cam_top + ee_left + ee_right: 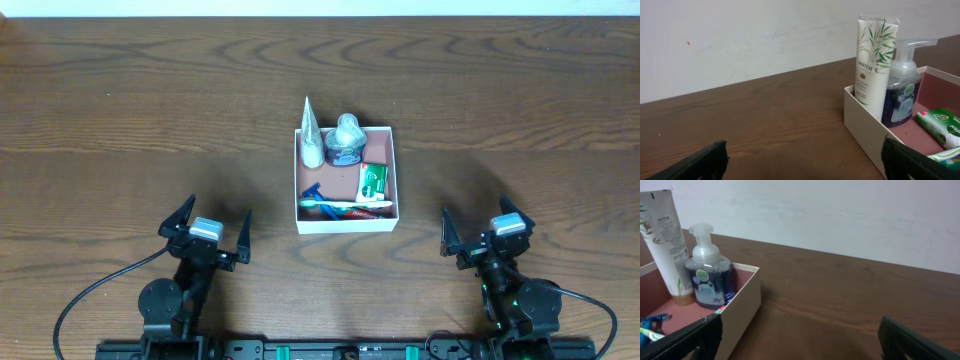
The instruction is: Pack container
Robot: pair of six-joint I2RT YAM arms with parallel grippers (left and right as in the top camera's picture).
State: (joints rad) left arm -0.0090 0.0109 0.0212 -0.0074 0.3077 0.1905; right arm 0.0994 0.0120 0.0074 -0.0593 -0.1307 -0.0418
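The container (346, 226), a square white-walled box with a reddish-brown floor, sits at the table's middle. Inside stand a white Pantene tube (311, 135) and a blue foam pump bottle (346, 142) at the back. A green and white soap box (373, 182) lies at the right, a blue razor (316, 196) and a toothbrush (345, 209) at the front. My left gripper (207, 232) is open and empty at the near left. My right gripper (487, 232) is open and empty at the near right. The container also shows in the left wrist view (863, 131) and the right wrist view (743, 307).
Bare brown wooden table (150, 110) all round the container. A pale wall (740, 40) rises behind the table's far edge. Black cables (90, 295) trail from the arm bases at the near edge.
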